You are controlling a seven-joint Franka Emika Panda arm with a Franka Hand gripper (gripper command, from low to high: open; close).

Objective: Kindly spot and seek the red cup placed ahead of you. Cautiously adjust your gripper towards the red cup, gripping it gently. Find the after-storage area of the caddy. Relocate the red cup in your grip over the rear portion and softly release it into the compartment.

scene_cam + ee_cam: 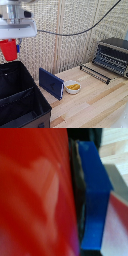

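- One red cup (8,49), above the bench's (100,100) left edge in the exterior view; it also fills most of the wrist view (35,193).
- One claw (11,46), with the cup between its fingers; one blue-tipped finger (95,198) shows in the wrist view and in the exterior view.
- One black caddy (25,107) at the bench's near left corner, with two sections: the rear portion (12,80) and a nearer one (20,111).
- One flat dark-blue panel (51,83), just beside the caddy.
- One small white bowl (73,87) with yellow contents, mid-bench.
- One toaster oven (113,56) at the far right corner.
- One metal rack (95,73) lying before the oven.
- One black cable (75,34) hanging across the back.
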